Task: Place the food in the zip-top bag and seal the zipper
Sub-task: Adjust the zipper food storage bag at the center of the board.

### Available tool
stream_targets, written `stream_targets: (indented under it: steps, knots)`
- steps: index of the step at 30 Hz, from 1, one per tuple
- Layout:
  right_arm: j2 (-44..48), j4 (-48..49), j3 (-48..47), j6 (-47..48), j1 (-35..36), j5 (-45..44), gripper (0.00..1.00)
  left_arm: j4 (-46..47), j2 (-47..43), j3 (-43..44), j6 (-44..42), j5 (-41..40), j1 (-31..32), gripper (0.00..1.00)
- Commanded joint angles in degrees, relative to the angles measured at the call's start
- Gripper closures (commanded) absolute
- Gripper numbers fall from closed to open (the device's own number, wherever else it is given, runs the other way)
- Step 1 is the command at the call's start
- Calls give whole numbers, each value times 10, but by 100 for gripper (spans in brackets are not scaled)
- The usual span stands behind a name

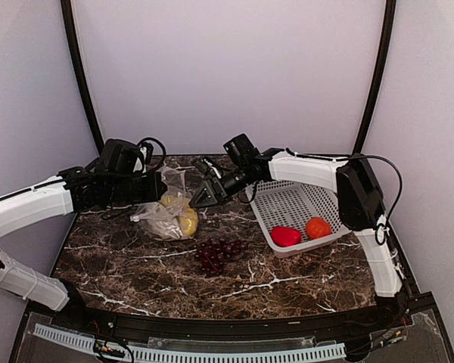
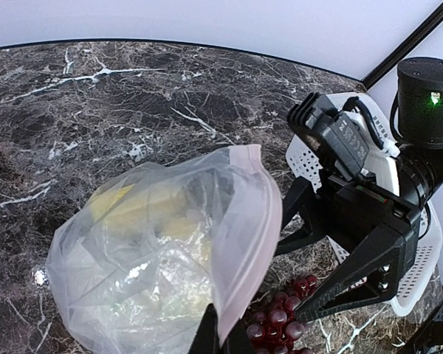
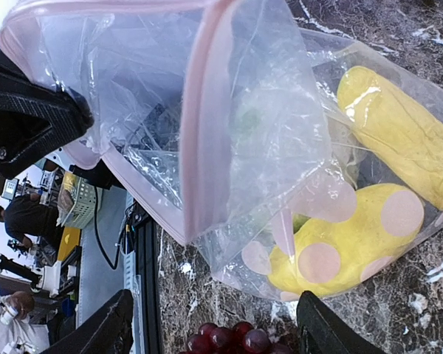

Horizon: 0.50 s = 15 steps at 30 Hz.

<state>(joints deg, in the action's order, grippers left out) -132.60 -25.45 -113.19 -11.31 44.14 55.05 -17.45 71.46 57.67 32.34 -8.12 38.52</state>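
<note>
Left of table point(image 1: 129, 268) centre: bag point(image 1: 169, 215), 2 yellow pcs point(image 3: 340, 251) inside, mouth kept up for loading by L pincer point(image 2: 221, 333) clenched on zipper point(image 2: 257, 221); R pincer point(image 1: 203, 197) released, empty, at mouth.

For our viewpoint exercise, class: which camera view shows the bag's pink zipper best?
The right wrist view: the zipper runs close and large through the frame. The left wrist view shows it as a thin pink curve along the bag's edge. In the top view the zip-top bag is small, and the strip is too faint to trace.
</note>
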Motion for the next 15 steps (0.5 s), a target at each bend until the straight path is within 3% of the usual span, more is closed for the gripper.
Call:
stream_targets:
  steps: [1,6,15]
  knots:
    - [1,37,-9,-51,5,16,29,19,9,7,8,30,0,99]
    - [-34,39,-50,-83,6,22,33,24,21,19,9,58,1,99]
    - [-61,23,-85,-120,6,-35,50,36,18,31,9,79,1,99]
